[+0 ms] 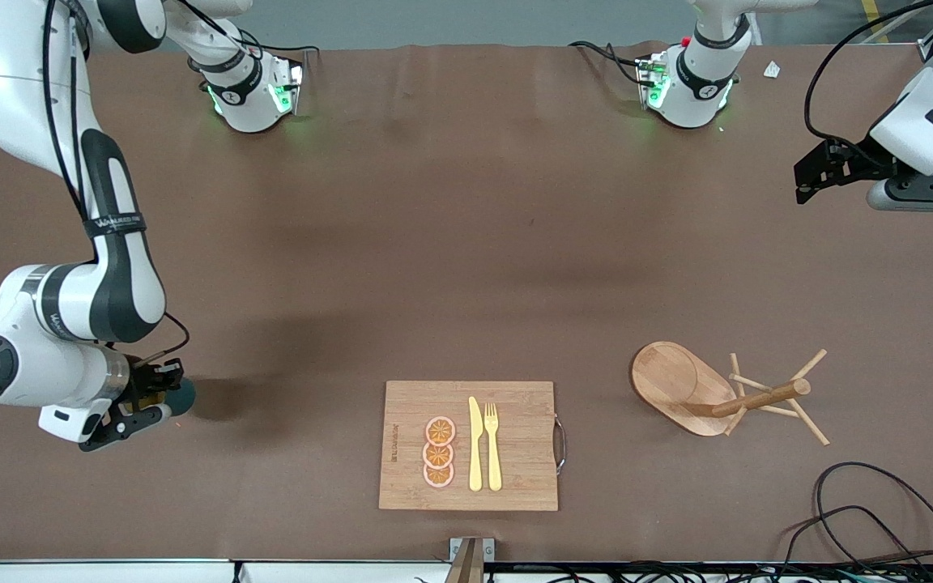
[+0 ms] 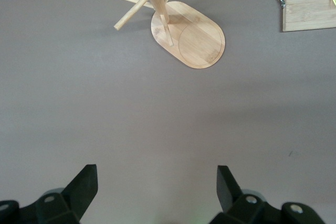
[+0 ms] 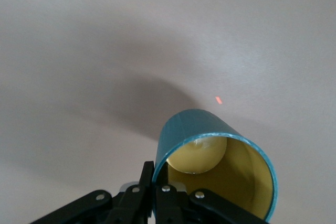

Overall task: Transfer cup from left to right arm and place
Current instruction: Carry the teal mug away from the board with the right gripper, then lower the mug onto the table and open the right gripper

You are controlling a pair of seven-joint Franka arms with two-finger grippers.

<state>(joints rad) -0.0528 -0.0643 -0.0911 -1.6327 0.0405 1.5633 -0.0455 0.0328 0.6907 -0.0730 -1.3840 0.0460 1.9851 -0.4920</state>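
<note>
On the cutting board [image 1: 515, 478], nearest the front camera, the edge lettering is illegible. Toward the right arm's end, the bent right gripper [image 3: 157, 184] clamps the cup [image 3: 220, 166] rim; its handle is hidden. Left gripper [image 2: 157, 187] hangs wide, partly cut off, past the wooden rack [image 2: 189, 38].

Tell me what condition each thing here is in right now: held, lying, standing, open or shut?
cup: held by its rim, tilted
right gripper: shut on the cup, over the right arm's end of the table
left gripper: open, empty, waiting
mug tree: standing, pegs bare
cutting board: flat, carrying knife, fork and orange slices
</note>
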